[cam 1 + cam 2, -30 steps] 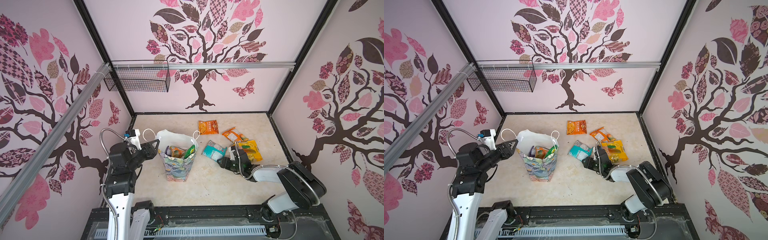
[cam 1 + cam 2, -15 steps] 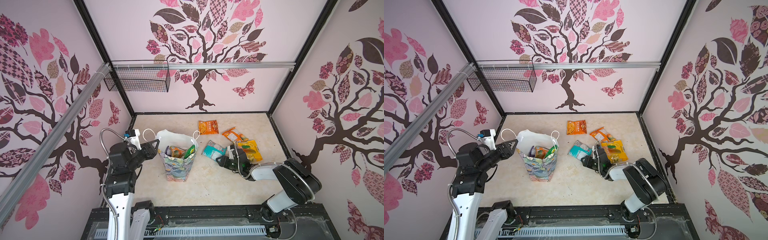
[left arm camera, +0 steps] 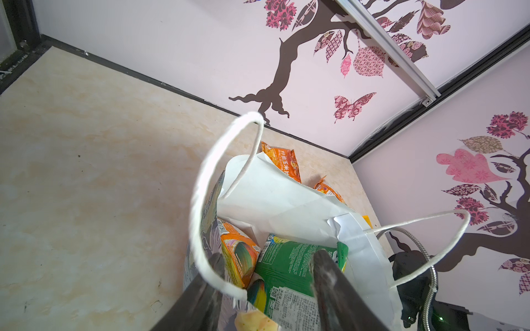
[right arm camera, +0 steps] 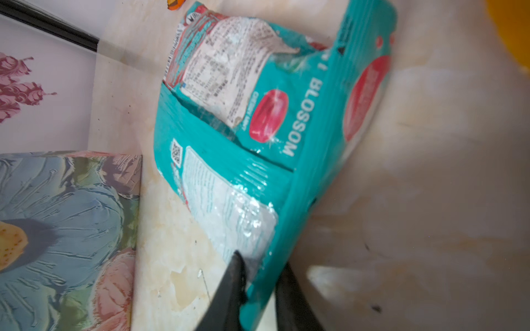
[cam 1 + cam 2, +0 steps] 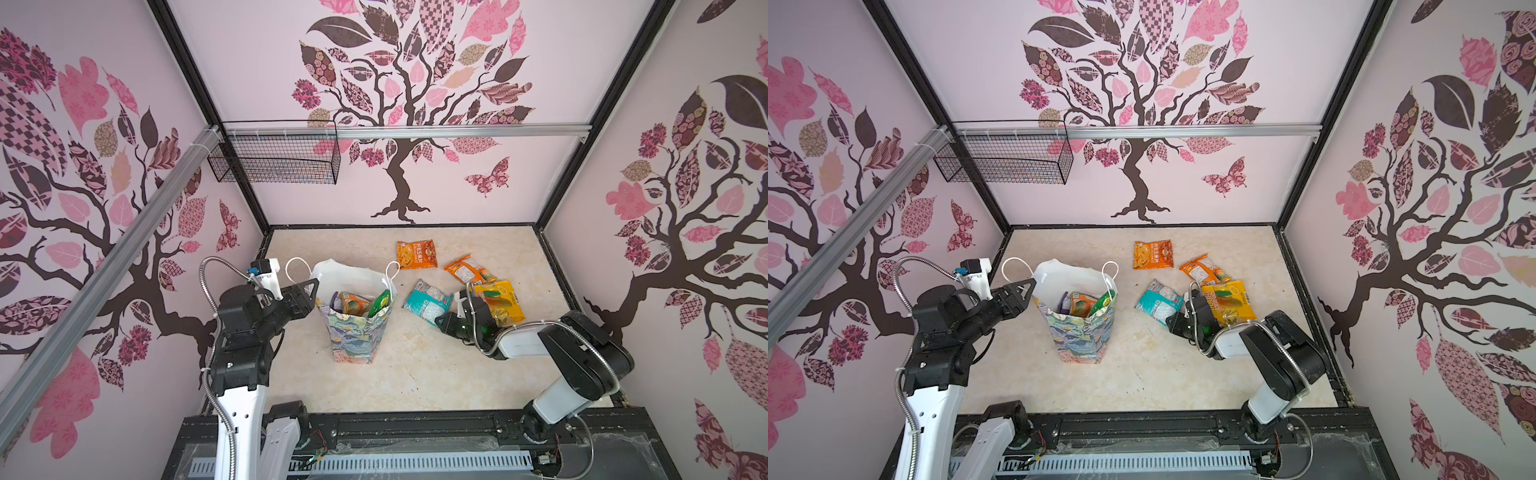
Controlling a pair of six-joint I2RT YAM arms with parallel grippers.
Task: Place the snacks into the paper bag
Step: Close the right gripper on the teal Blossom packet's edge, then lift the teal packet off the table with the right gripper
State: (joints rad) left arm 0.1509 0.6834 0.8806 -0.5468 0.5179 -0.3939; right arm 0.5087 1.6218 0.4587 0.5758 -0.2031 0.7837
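Observation:
The paper bag point(image 5: 353, 332) stands upright left of centre, holding an orange packet point(image 3: 238, 255) and a green packet point(image 3: 289, 258). My left gripper point(image 5: 313, 286) is open at the bag's left rim, its fingers point(image 3: 324, 269) spread over the mouth, and a white cord handle point(image 3: 200, 200) crosses one finger. My right gripper point(image 4: 262, 275) is shut on the near edge of the teal packet point(image 4: 272, 114), which lies on the floor right of the bag point(image 5: 1158, 302). Three more snacks lie behind it: an orange packet point(image 5: 417, 254), a smaller orange one point(image 5: 469, 270) and a yellow one point(image 5: 498, 301).
A black wire basket point(image 5: 274, 160) hangs from the aluminium rail point(image 5: 457, 131) at the back left. Walls close in the beige floor point(image 5: 415, 374) on three sides. A black frame point(image 5: 415, 419) runs along the front edge.
My right gripper has closed on the teal packet's edge; it stood open around it before. The left arm and the bag have not moved.

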